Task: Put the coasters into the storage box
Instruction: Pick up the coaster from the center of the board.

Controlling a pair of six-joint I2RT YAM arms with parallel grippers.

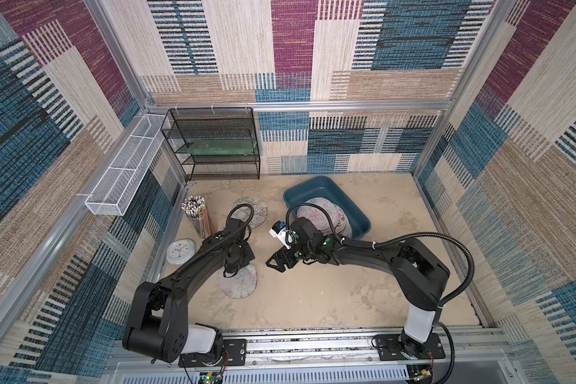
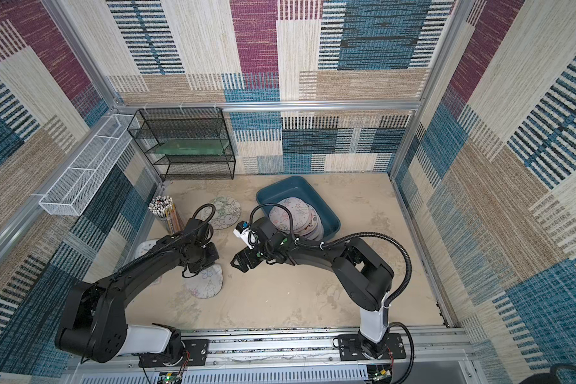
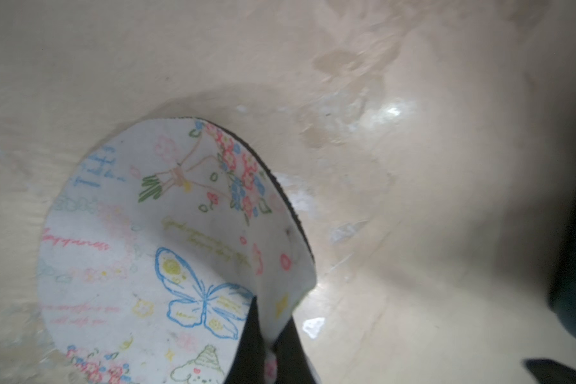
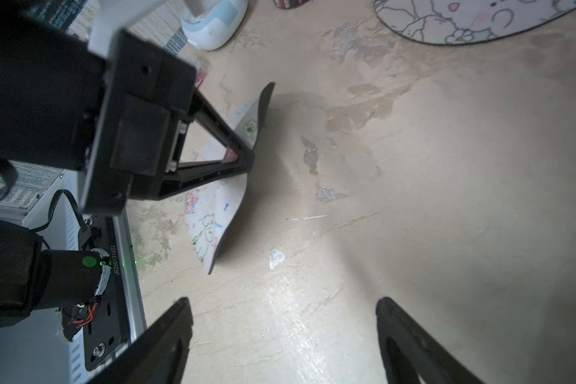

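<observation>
A pale coaster printed with a butterfly and flowers lies at the table's front left. My left gripper is shut on its rim, which is bent up off the table. My right gripper hovers open and empty just right of it. The teal storage box stands behind the right wrist with several coasters stacked in its near end. One more coaster lies flat behind the left arm.
A cup of pencils and a pale-blue clock sit along the left edge. A black mesh rack stands at the back left, and a white mesh tray hangs on the left wall.
</observation>
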